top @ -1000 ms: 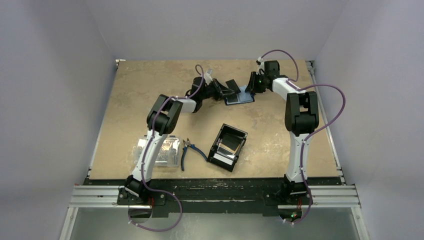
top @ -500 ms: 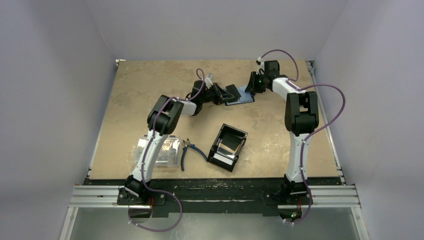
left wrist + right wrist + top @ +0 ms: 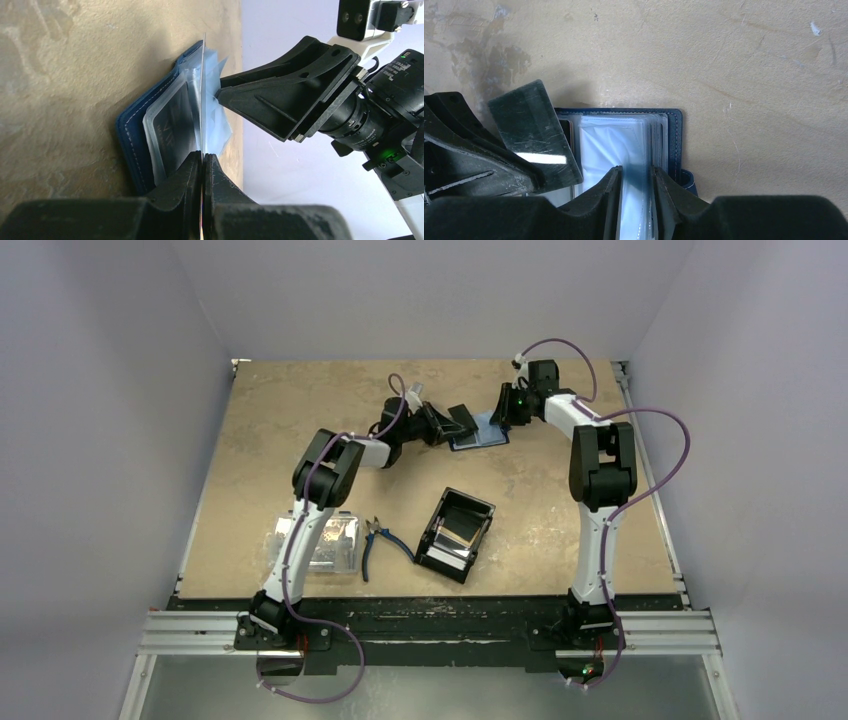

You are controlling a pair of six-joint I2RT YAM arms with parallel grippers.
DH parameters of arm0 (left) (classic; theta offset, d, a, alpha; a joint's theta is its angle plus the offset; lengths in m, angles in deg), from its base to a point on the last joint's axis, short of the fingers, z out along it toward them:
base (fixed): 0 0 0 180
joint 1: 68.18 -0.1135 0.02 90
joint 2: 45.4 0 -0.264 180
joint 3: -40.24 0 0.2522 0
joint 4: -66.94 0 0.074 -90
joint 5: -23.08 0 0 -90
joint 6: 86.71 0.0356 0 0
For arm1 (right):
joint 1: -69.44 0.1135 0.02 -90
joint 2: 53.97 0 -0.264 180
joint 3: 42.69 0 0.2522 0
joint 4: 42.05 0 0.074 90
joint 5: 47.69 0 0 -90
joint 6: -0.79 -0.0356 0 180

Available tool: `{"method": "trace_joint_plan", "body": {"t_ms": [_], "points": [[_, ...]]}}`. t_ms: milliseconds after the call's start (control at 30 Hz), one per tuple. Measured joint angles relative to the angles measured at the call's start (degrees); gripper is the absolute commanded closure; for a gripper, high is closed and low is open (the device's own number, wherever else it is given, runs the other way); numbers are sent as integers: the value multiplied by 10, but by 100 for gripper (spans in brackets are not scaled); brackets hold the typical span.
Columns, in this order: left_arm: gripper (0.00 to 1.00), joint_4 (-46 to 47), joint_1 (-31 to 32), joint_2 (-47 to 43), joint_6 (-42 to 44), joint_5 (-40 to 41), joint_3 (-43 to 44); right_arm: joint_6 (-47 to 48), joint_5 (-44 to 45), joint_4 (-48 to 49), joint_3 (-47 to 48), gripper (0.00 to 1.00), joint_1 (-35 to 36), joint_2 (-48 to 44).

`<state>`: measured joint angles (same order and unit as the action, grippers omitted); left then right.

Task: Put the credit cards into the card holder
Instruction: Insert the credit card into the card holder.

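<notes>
Card (image 3: 536, 135) in left gripper (image 3: 202, 158): 1 | card holder (image 3: 675, 140): 1

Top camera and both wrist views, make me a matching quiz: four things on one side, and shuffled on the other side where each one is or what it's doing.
Things
1. left gripper
2. right gripper
3. black tray
4. pliers

Places or states
a. lying between the clear box and the tray
b. shut on a dark card
c. pinching the clear sleeves of the open card holder
d. sitting near the middle of the table, toward the arm bases

Pairs: 1-b, 2-c, 3-d, 4-a
</notes>
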<state>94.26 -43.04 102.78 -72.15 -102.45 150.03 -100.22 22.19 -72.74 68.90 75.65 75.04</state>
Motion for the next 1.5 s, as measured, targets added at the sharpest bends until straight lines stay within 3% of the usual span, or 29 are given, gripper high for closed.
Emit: {"method": "trace_joint_plan", "body": {"t_ms": [767, 1067, 1500], "points": [[100, -8, 9, 17, 0, -16, 24, 3, 0, -6, 5, 68, 1, 2], [100, -20, 12, 17, -11, -62, 25, 1, -7, 9, -1, 53, 5, 0], [100, -28, 11, 17, -70, -87, 25, -5, -18, 28, -8, 50, 9, -1]]}}
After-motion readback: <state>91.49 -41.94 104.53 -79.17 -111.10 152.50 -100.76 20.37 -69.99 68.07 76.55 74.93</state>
